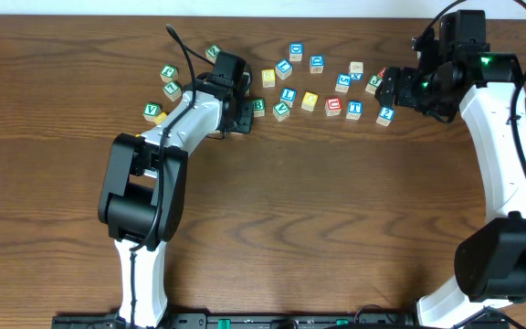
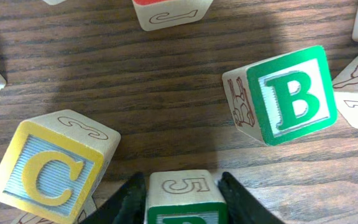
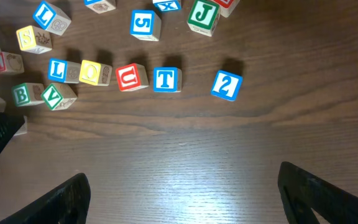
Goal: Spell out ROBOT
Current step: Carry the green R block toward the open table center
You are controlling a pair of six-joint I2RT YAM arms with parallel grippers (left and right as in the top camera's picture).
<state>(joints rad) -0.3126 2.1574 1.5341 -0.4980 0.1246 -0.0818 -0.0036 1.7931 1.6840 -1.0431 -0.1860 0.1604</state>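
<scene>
My left gripper (image 2: 183,179) is shut on a wooden block (image 2: 185,194) with a green-framed face and a 5 on its side; its letter is cut off. In the overhead view it sits at the table (image 1: 241,115), just left of the green B block (image 1: 259,107). The B (image 2: 291,93) lies ahead to the right and a yellow C block (image 2: 42,174) to the left. My right gripper (image 3: 185,193) is open, empty and held high. Below it in a row lie L (image 3: 58,70), O (image 3: 91,73), U (image 3: 129,77) and T (image 3: 166,79).
A blue 2 block (image 3: 227,85) lies right of the T. Green V (image 3: 55,96) sits next to the B (image 3: 22,94). Several more blocks, among them 5 (image 3: 143,23) and J (image 3: 202,14), lie scattered behind. More blocks lie at the far left (image 1: 163,87).
</scene>
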